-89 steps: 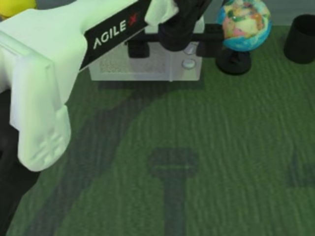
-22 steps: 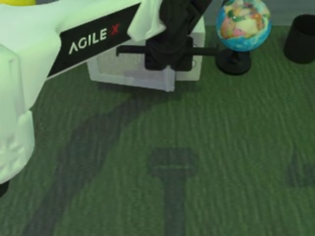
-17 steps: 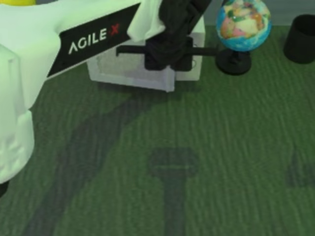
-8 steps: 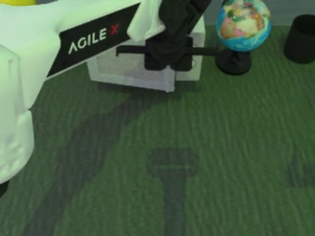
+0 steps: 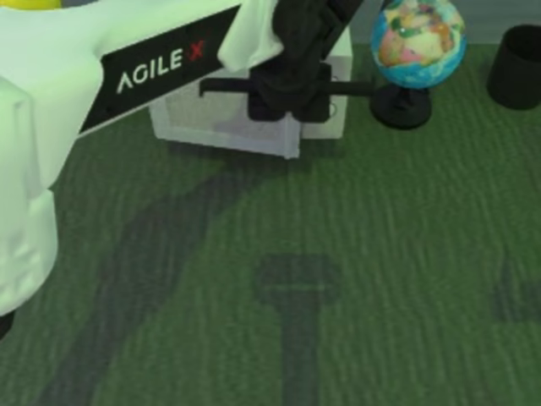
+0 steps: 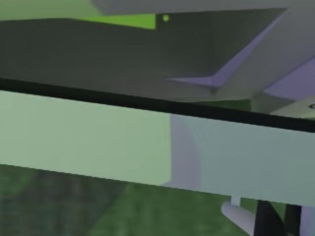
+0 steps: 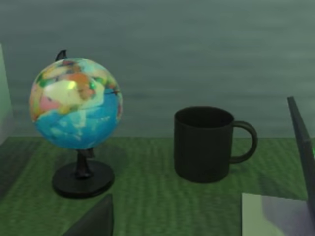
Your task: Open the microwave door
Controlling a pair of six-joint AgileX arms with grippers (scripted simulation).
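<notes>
The left gripper (image 5: 287,95) sits at the free edge of the microwave door (image 5: 221,118), ajar at the table's back left; finger state untellable; it may slip off, shoving the microwave (image 5: 336,52) toward the globe (image 5: 418,38).

We swung the microwave door (image 5: 228,127) slightly ajar at its right edge, our left gripper (image 5: 287,95) having dropped onto it.
</notes>
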